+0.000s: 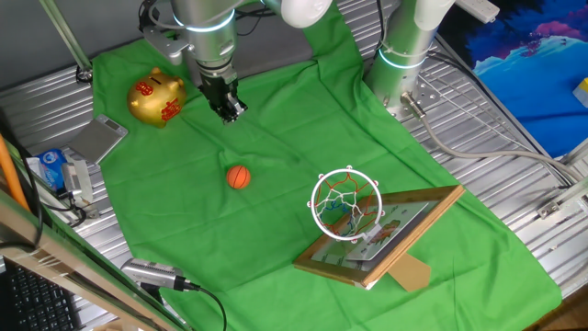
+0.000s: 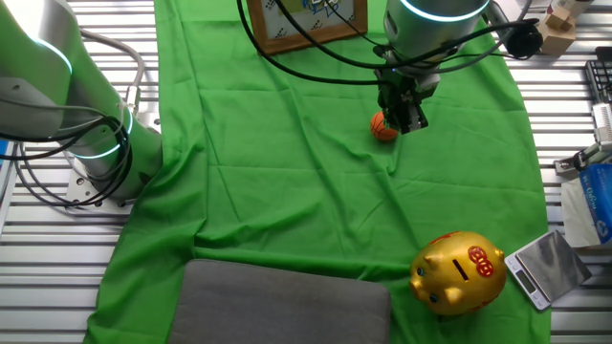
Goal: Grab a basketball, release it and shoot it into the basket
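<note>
1. The arm is being held upright at the upper centre of one fixed view, wrist pointing straight down, with the gripper (image 1: pixel 230 108) hanging above the green cloth (image 1: pixel 276 119).
2. In the other fixed view the gripper (image 2: pixel 409 119) is being shown at the upper right, its dark fingers (image 2: pixel 417 118) pointing down; whether they are spread or pressed together cannot be told, and nothing is being seen between them.
3. The basketball (image 1: pixel 238 176) is lying on the cloth left of centre, apart from the gripper; in the other view the basketball (image 2: pixel 382 127) is being partly covered by the fingers.
4. The basket (image 1: pixel 345 204) is being shown right of centre, its white rim and red-and-white net holding nothing, mounted on a wooden-framed backboard (image 1: pixel 404 230).
5. A golden piggy bank (image 1: pixel 157 97) is standing at the upper left of the cloth.
</note>
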